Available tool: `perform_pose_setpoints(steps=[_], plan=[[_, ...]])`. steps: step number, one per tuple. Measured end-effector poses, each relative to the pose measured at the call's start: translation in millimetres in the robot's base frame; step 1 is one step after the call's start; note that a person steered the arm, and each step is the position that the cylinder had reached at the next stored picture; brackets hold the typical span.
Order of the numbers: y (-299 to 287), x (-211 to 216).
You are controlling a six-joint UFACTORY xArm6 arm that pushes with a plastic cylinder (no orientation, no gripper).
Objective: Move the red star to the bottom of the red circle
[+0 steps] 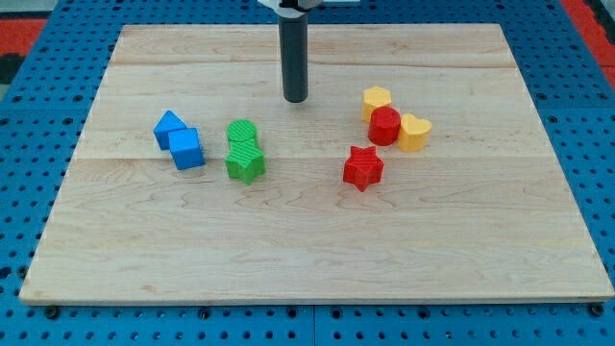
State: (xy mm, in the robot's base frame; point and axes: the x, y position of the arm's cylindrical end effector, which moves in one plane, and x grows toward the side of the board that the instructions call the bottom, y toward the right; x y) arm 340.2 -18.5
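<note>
The red star [362,167] lies on the wooden board [317,240], right of centre. The red circle [384,126] stands just above and to its right, a small gap between them. My tip [295,99] is at the end of the dark rod, up and to the left of the red star, and to the left of the red circle. It touches no block.
A yellow hexagon-like block [377,100] touches the red circle at its upper left and a yellow heart [415,132] touches its right. A green circle [242,134] and green star [245,162] sit left of centre. Two blue blocks [179,140] lie further left.
</note>
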Motion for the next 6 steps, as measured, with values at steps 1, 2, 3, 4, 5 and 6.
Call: perform_pose_setpoints(steps=[1, 2, 3, 4, 5, 6], plan=[[0, 0], [0, 0], [0, 1], [-1, 67], [-9, 127], [57, 147]])
